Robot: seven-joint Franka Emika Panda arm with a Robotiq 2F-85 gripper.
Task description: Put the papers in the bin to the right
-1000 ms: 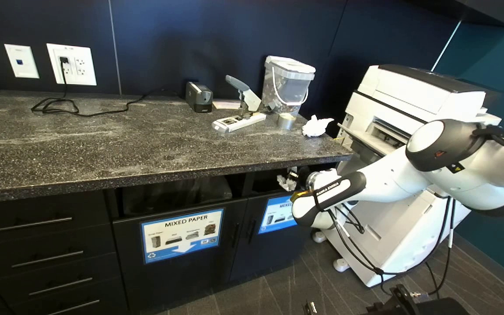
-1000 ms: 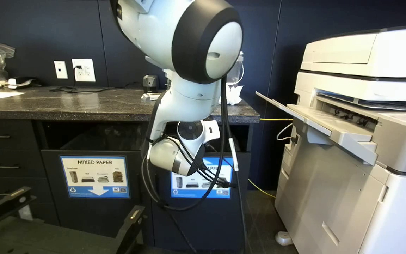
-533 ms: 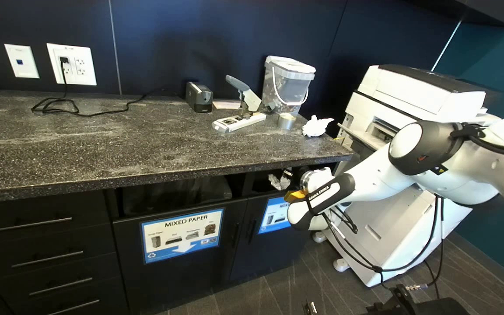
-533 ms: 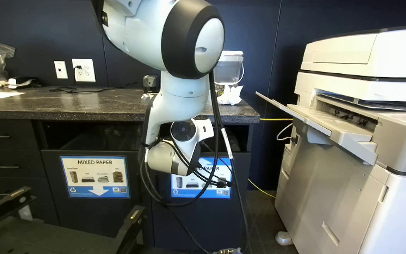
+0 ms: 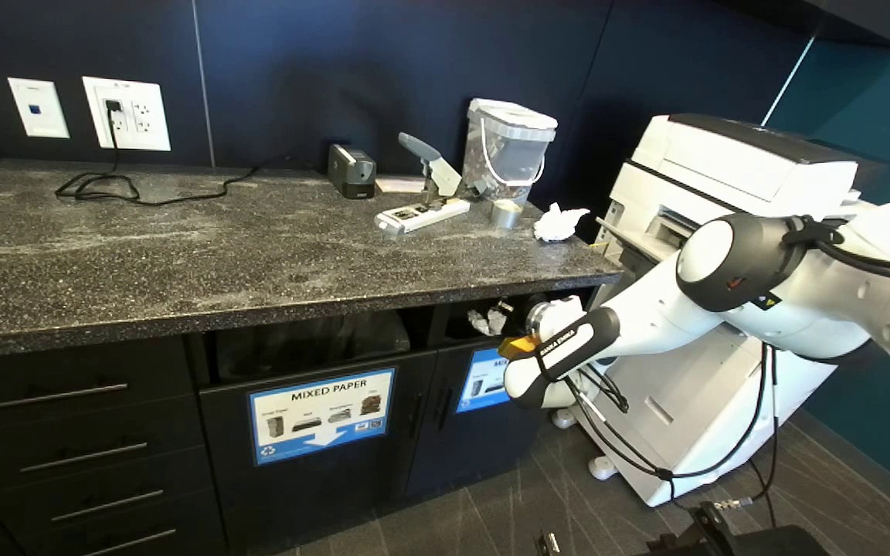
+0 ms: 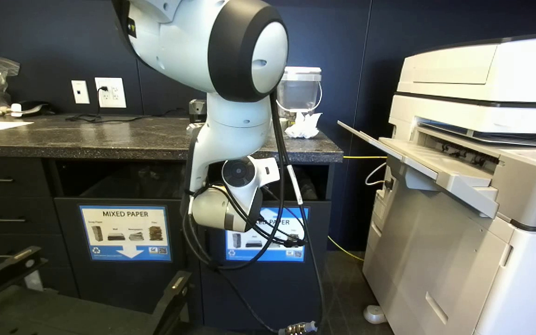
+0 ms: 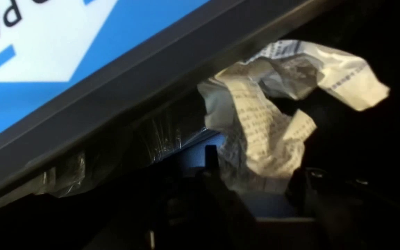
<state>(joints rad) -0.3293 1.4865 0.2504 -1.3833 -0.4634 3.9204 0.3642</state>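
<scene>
I have the arm (image 6: pixel 235 132) bent in front of the table (image 5: pixel 182 255) edge, big elbow joint high, wrist folded low at the right-hand bin (image 6: pixel 286 286). In an exterior view the forearm slopes down to the left, wrist just below the table's overhang, at the slot (image 5: pixel 456 328).

Tool (image 7: pixel 255 170) is opening around a crumpled wad of printed paper (image 7: pixel 259 128); dark fingers (image 7: pixel 211 156) either side of its lower end, the rest fanning past the tips. Printed wad sits in the slot mouth, inner side of the bin's dark rim (image 7: pixel 116 86); can't tell if it touches. Tool body mostly lost in shadow on wrist cam.

White wad (image 5: pixel 558 224) on the table near its right end, above tool level, beside a small silvery cylinder (image 5: pixel 505 215), in front of a lidded clear bucket (image 5: pixel 511 158).

Materials: printed wad is yellowish, rows of text, sharp folds, ragged lobes. White wad is spiky. Table dark, speckled. Bin front flat, dark, blue-edged paper label (image 6: pixel 249 242); glossy film (image 7: pixel 75 177) under the rim.
</scene>
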